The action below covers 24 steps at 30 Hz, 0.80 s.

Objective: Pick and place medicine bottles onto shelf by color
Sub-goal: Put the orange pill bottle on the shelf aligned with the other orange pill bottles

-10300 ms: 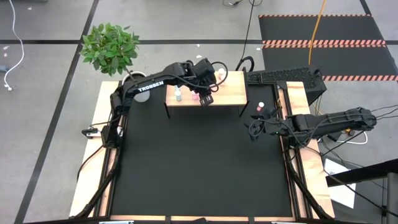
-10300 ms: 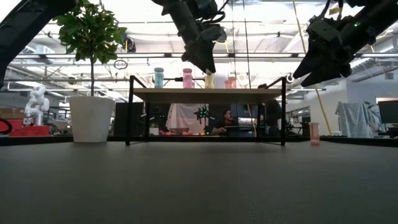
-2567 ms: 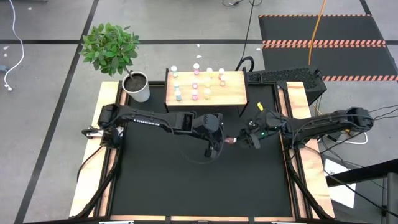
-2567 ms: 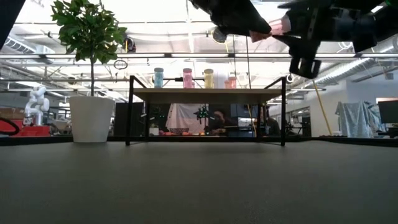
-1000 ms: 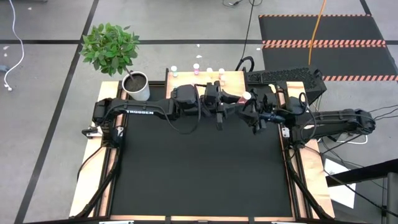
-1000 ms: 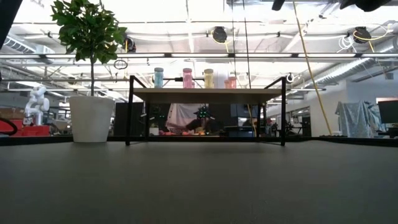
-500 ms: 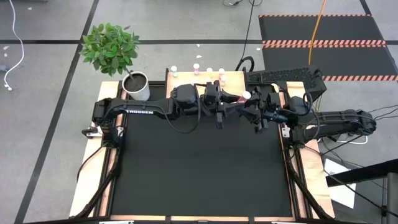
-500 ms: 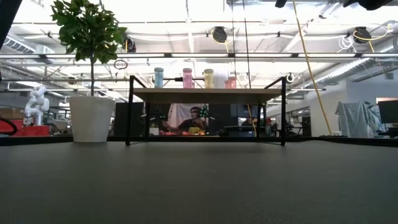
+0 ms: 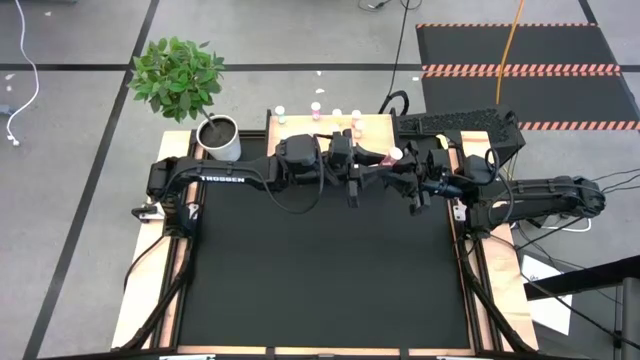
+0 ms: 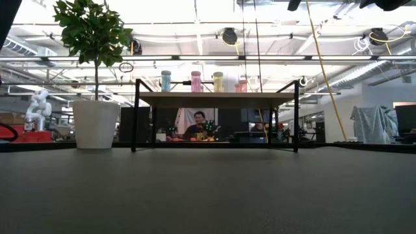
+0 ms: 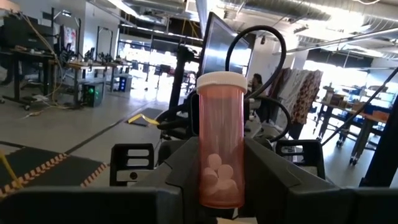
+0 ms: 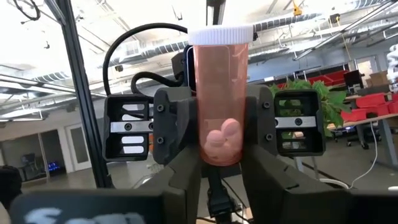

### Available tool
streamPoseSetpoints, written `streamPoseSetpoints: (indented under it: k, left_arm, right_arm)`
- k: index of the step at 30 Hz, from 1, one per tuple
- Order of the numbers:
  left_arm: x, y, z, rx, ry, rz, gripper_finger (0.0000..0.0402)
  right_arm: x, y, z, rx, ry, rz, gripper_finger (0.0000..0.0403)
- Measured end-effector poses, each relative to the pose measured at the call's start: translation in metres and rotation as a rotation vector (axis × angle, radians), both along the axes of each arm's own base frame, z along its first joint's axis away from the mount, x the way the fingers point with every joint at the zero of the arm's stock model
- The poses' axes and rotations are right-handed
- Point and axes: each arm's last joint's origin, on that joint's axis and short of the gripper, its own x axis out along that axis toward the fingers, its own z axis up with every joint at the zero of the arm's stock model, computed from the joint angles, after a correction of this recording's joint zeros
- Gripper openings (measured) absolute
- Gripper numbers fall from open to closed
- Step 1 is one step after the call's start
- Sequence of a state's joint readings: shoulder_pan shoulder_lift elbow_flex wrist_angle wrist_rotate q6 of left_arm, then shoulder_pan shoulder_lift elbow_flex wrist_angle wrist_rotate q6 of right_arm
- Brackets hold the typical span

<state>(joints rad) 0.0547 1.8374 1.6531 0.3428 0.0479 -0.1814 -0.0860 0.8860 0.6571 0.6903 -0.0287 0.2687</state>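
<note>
Right wrist view shows the right claw (image 12: 221,168) now narrowed onto the pink, white-capped medicine bottle (image 12: 220,93) that the left claw (image 11: 221,186) also clamps, so the handover looks half done. Below lie the black tabletop (image 9: 320,270) and wooden shelf (image 10: 214,98).

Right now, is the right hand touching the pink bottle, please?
Touching: the right wrist view shows the right hand closed against both sides of the pink bottle.
</note>
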Motion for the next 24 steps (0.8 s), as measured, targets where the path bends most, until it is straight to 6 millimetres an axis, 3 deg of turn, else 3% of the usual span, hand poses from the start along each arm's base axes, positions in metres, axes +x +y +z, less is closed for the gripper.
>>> streamPoseSetpoints:
  k: [7, 17, 21, 24]
  left_arm:
    - [0.000, 0.000, -0.001, -0.031, 0.003, 0.012, 0.0137]
    - [-0.002, 0.003, -0.007, -0.040, 0.091, 0.031, 0.0297]
    - [-0.017, 0.008, 0.011, -0.029, 0.085, 0.063, 0.0344]
    - [-0.025, 0.010, 0.019, 0.003, 0.080, 0.133, 0.0354]
  right_arm:
    - [0.000, 0.000, -0.001, 0.011, 0.008, -0.005, 0.0095]
    - [-0.002, -0.002, -0.008, -0.009, 0.129, -0.081, 0.0096]
    - [-0.003, -0.003, -0.020, -0.065, 0.274, -0.139, 0.0098]
    - [-0.004, -0.003, -0.028, -0.123, 0.370, -0.149, 0.0099]
